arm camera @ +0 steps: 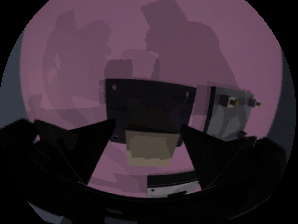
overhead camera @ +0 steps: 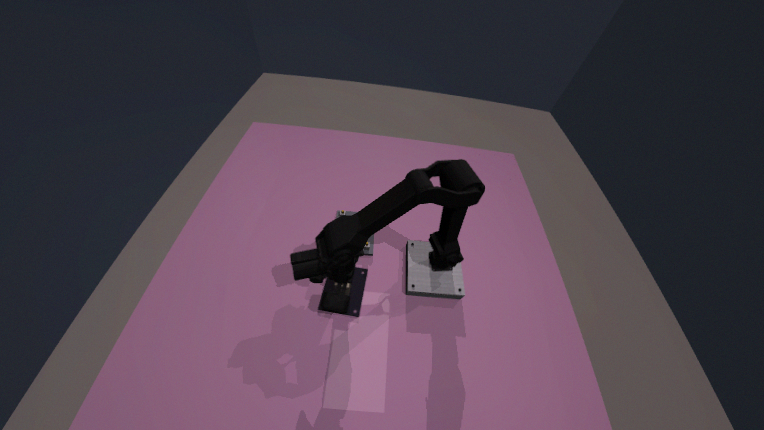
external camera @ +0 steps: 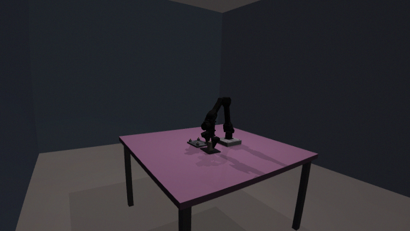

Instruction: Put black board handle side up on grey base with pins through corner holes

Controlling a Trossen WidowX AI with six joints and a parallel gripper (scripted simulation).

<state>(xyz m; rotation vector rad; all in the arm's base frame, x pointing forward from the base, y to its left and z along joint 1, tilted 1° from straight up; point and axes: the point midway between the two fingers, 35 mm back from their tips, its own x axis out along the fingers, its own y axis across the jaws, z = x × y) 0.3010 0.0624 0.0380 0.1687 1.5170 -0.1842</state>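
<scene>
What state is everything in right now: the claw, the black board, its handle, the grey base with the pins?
Claw: open, its fingers on either side of the handle, not gripping it.
Black board: flat on the table, off the base, handle side up.
Handle: upright on the board.
Grey base: on the table, without the board.

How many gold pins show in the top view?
2: one gold pin at the grey base's upper-left corner, another at its lower-right. The arm may hide others.
</scene>
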